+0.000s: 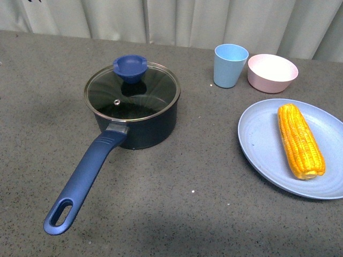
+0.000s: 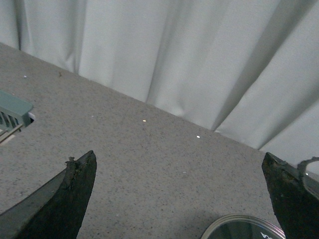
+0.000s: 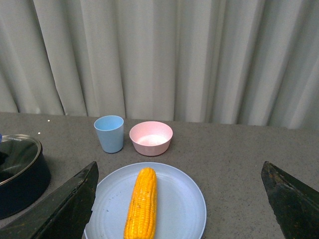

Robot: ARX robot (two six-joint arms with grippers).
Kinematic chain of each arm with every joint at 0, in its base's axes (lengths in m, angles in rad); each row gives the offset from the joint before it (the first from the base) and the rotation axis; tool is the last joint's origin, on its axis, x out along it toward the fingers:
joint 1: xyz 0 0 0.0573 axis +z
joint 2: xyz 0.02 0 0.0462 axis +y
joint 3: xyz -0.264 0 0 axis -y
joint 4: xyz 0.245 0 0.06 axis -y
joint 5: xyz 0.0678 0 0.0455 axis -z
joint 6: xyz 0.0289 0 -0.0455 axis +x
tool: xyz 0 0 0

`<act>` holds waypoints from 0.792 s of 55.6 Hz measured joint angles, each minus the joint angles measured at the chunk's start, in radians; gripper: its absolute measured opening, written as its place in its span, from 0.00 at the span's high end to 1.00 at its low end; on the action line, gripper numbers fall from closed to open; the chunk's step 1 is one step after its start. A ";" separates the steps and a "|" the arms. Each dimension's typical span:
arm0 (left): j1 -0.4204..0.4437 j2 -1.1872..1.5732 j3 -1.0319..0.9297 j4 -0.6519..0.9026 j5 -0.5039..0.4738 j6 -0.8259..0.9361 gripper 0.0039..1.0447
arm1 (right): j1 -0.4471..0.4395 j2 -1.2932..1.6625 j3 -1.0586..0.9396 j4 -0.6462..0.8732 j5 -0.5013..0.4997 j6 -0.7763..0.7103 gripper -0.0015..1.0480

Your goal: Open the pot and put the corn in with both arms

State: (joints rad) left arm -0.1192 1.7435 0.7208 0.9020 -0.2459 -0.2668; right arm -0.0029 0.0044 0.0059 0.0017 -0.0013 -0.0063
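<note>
The dark navy pot (image 1: 140, 120) stands left of the table's middle, its glass lid (image 1: 131, 91) with a blue knob (image 1: 130, 67) on top and its long blue handle (image 1: 86, 176) pointing toward me. The yellow corn (image 1: 300, 140) lies on a light blue plate (image 1: 257, 139) at the right. Only a dark tip of my left gripper shows in the front view, at the top left edge. My left gripper (image 2: 179, 191) is open over bare table, with the lid's rim (image 2: 244, 226) just beyond it. My right gripper (image 3: 179, 196) is open, and the corn (image 3: 141, 203) lies between its spread fingers, lower down on the plate (image 3: 184, 204).
A light blue cup (image 1: 230, 65) and a pink bowl (image 1: 271, 73) stand behind the plate. Grey curtains (image 1: 171, 19) hang along the table's far edge. A teal slotted object (image 2: 12, 112) shows at the edge of the left wrist view.
</note>
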 joint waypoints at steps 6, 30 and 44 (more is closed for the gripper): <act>-0.015 0.037 0.032 -0.014 0.016 -0.004 0.06 | 0.000 0.000 0.000 0.000 0.000 0.000 0.09; -0.074 0.166 0.151 -0.068 0.129 0.003 0.06 | 0.000 0.000 0.000 0.000 0.000 0.000 0.09; -0.139 0.192 0.151 -0.067 0.185 0.041 0.06 | 0.000 0.000 0.000 0.000 0.000 0.000 0.09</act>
State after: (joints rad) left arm -0.2584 1.9354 0.8722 0.8352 -0.0608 -0.2260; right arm -0.0029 0.0044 0.0059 0.0017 -0.0017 -0.0063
